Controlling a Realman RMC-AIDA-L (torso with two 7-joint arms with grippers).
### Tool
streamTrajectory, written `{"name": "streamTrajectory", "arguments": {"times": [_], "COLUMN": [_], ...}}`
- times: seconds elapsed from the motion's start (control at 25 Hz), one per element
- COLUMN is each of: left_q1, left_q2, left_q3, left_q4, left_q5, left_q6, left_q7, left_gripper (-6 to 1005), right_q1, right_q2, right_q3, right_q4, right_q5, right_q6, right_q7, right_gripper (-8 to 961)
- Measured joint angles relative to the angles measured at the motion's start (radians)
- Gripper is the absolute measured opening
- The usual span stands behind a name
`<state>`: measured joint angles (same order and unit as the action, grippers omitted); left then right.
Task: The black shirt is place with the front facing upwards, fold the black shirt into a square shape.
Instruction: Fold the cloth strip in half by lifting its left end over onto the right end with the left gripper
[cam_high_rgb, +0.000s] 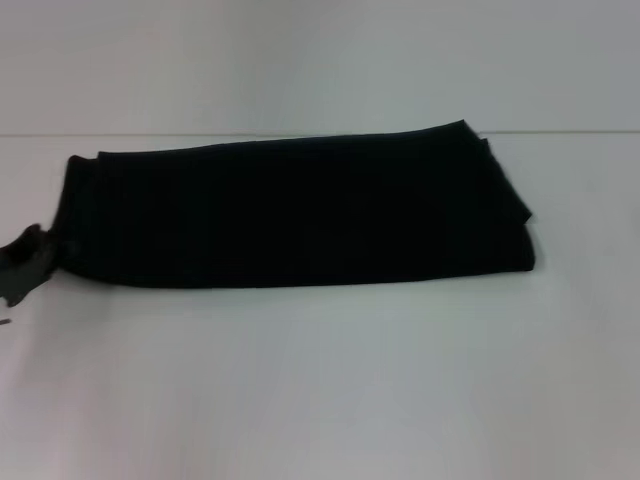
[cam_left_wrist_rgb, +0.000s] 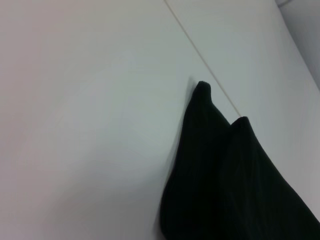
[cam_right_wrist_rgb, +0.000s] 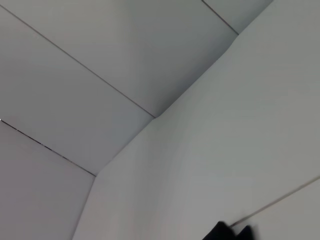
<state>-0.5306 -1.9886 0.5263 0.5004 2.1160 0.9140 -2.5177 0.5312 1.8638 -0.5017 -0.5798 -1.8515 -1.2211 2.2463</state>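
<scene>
The black shirt lies on the white table as a long folded band running left to right, with its layered end at the right. No lettering shows. My left gripper sits at the far left edge of the head view, right beside the shirt's left end. The left wrist view shows the shirt stretching away, with two folded corners at its far end. A small dark tip of the shirt shows in the right wrist view. My right gripper is out of view.
The white table spreads wide in front of the shirt. A thin seam crosses it just behind the shirt.
</scene>
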Motion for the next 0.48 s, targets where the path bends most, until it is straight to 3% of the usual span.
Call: {"name": "streamTrajectory", "arguments": {"times": [0.12, 0.32, 0.48], "left_q1": [0.038, 0.055, 0.062], "left_q2": [-0.002, 0.005, 0.008], "left_q3": [-0.015, -0.093, -0.106], "left_q4": [0.036, 0.037, 0.043], "left_q5": [0.001, 0.008, 0.008], "left_q6": [-0.016, -0.036, -0.029], "left_q7": [0.006, 0.046, 0.060], "left_gripper": [62, 66, 71], "right_q1": [0.000, 0.000, 0.000], "right_q2": [0.003, 0.011, 0.012], "right_q3": [-0.001, -0.001, -0.001], "right_q4": [0.000, 0.020, 0.035], "right_q5": [-0.003, -0.004, -0.004], "right_q6": [0.003, 0.016, 0.019], "right_q7": [0.000, -0.001, -0.002], "right_gripper": [790, 789, 789]}}
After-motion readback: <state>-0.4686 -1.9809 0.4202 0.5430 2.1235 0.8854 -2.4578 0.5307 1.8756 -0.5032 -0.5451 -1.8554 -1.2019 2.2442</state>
